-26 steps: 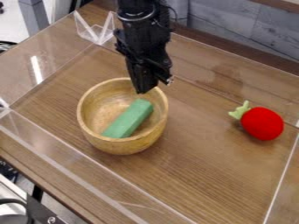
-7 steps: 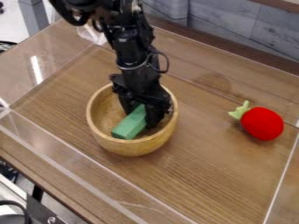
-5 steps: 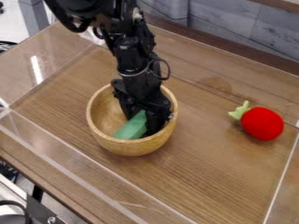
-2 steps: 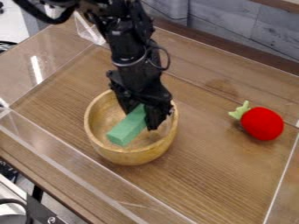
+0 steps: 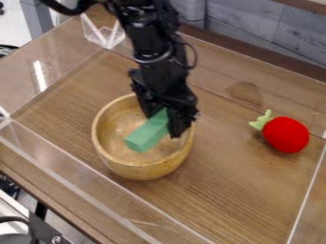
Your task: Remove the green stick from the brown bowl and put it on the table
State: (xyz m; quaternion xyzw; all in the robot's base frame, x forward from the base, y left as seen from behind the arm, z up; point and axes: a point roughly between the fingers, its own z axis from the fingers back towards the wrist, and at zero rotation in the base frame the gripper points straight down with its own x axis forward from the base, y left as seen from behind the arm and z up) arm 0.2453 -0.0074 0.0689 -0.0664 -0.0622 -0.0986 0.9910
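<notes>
The claw (image 5: 162,117) is clenched on the green stick (image 5: 149,132), gripping its upper end, with the rest slanting down toward the lower left. The stick is over the brown bowl (image 5: 143,172); whether it touches the inside, I cannot tell. The black arm (image 5: 159,48) reaches down from the top of the view. The bowl sits on the wooden table (image 5: 242,181), and a red strawberry (image 5: 287,135) with green leaves lies well apart, to the right in the view.
</notes>
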